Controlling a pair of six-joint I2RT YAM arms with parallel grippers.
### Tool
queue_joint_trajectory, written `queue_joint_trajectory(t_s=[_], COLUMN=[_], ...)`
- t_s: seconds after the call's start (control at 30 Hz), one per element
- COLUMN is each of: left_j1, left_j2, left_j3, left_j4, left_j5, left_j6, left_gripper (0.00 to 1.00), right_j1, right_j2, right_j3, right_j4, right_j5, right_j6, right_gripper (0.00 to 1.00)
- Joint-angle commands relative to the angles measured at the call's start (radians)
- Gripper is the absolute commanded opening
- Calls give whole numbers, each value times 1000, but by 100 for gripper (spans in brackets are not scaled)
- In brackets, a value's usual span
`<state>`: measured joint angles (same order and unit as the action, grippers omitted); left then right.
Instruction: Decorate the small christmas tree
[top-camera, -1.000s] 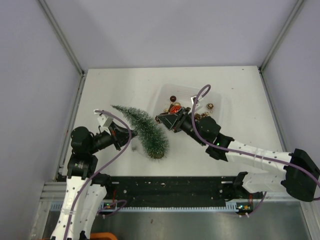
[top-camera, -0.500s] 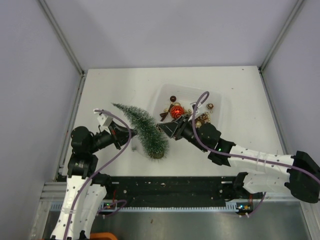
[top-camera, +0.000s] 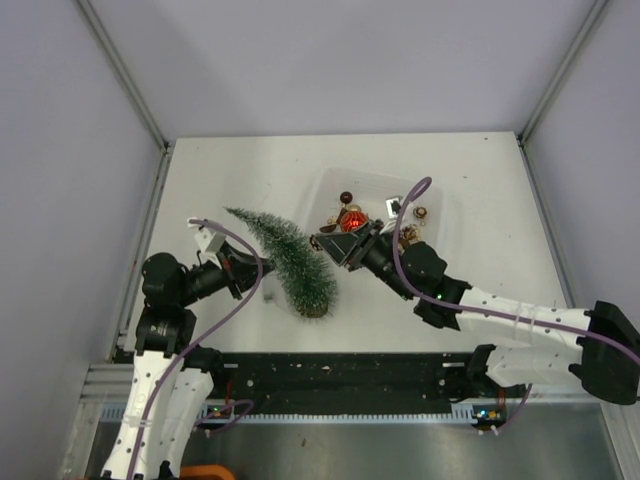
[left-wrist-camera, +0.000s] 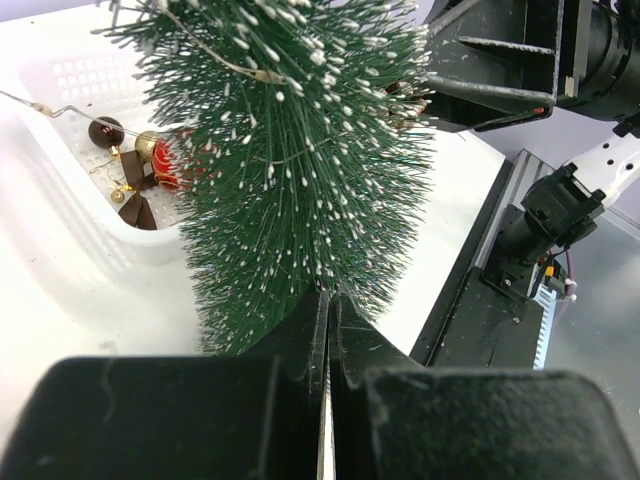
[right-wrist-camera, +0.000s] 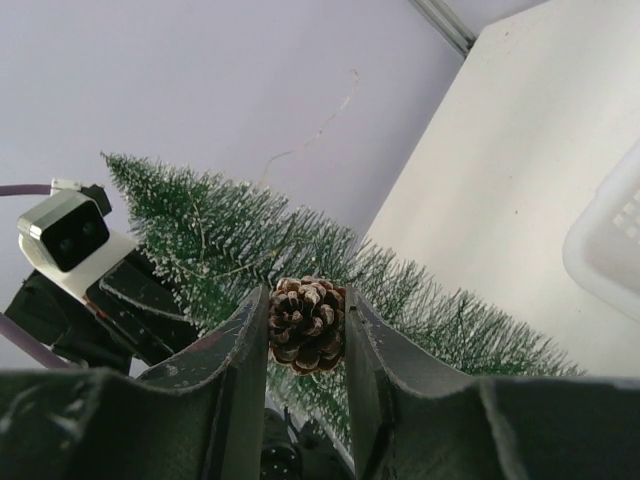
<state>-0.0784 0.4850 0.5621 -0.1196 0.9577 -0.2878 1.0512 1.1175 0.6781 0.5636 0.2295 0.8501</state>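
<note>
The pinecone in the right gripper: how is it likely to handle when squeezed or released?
Probably light and stiff: the pinecone sits undeformed between the fingers of the right gripper. Its open scales look brittle, so hard squeezing might chip them. Roundish, it would likely roll if dropped.

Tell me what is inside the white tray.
The white tray holds a red bauble, a dark brown bauble and small gold and brown pieces. The right gripper and its arm cover the tray's near side, so anything there is hidden.
</note>
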Motion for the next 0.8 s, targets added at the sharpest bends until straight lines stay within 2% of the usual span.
queue_joint_trajectory(t_s=[0.0, 0.53, 0.77], left_j1=[0, -1, -1], left_j2=[-3, -13, -8], left_j3=[4, 5, 7], left_j4=[66, 66, 66], left_j5=[32, 49, 32], left_j6=[-5, -7, -7], left_gripper=[0, 0, 0], right_j1=[15, 16, 53], right_j2=[33, 36, 10], right_j3=[69, 32, 2], right_j4=[84, 59, 7], right_j5=[19, 122, 192], right_j6=[12, -2, -10], right_gripper=[0, 0, 0])
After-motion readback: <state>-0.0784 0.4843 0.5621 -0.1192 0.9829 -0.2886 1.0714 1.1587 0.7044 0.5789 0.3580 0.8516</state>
